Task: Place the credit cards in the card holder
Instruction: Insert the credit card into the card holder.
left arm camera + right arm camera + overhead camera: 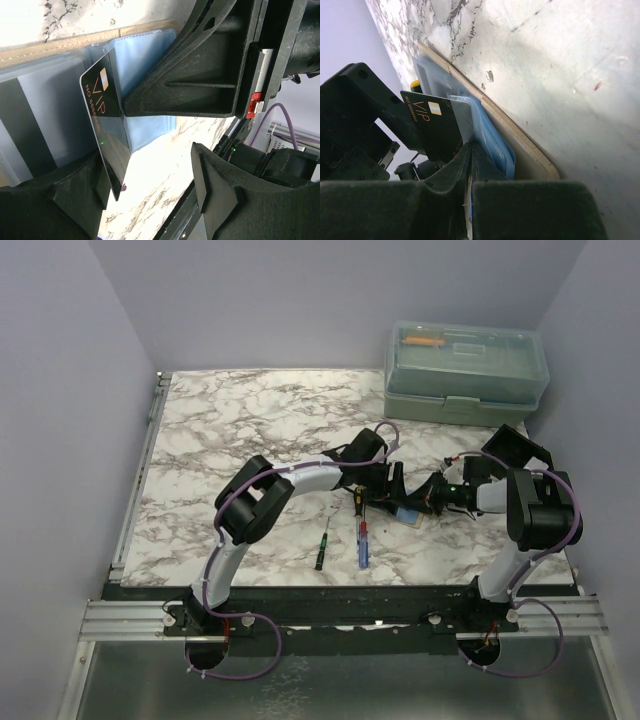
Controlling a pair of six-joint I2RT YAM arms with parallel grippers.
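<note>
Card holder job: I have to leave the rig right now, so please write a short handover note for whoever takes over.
Left claw: open, holding nothing, close beside the work.
Right claw: shut, apparently pinching the black VIP card by its lower edge.
Card holder: lies open with its clear pockets exposed; the VIP card stands on edge against them.
Done: a pale striped card lies at the pockets; I cannot tell whether it is fully inside.
Left: slide the VIP card into a pocket, release it, and check the striped card is seated.
</note>
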